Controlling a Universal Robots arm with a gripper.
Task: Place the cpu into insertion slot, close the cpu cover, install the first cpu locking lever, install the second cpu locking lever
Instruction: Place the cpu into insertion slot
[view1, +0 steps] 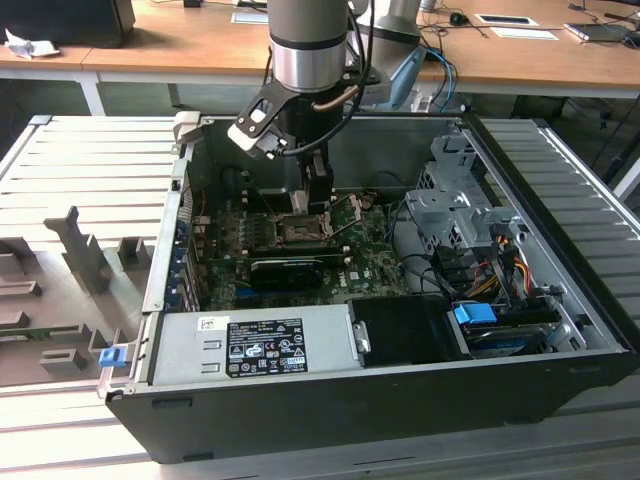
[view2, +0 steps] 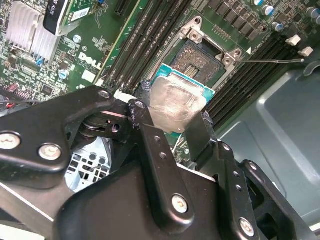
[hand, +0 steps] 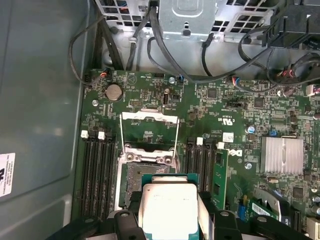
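Observation:
My gripper (view1: 318, 196) reaches down into the open computer case, shut on the cpu (view2: 175, 102), a small square chip with a grey metal top and a green edge. Its black fingers (view2: 145, 117) clamp two opposite sides of the chip. The cpu (hand: 167, 207) hangs a little above the green board, over the insertion slot (hand: 136, 179), whose dark contact field (view2: 202, 60) lies bare. The cpu cover (hand: 150, 117) stands swung open on the slot's right side. A thin locking lever (view2: 275, 61) sticks out beside the slot.
Memory slots (hand: 97, 165) flank the socket on both sides. A black expansion card (view1: 285, 270) lies just in front of it, and a finned heatsink (hand: 282, 155) is nearby. The power supply (view1: 250, 345), drive cage (view1: 450, 200) and cable bundles (view1: 490, 270) crowd the case.

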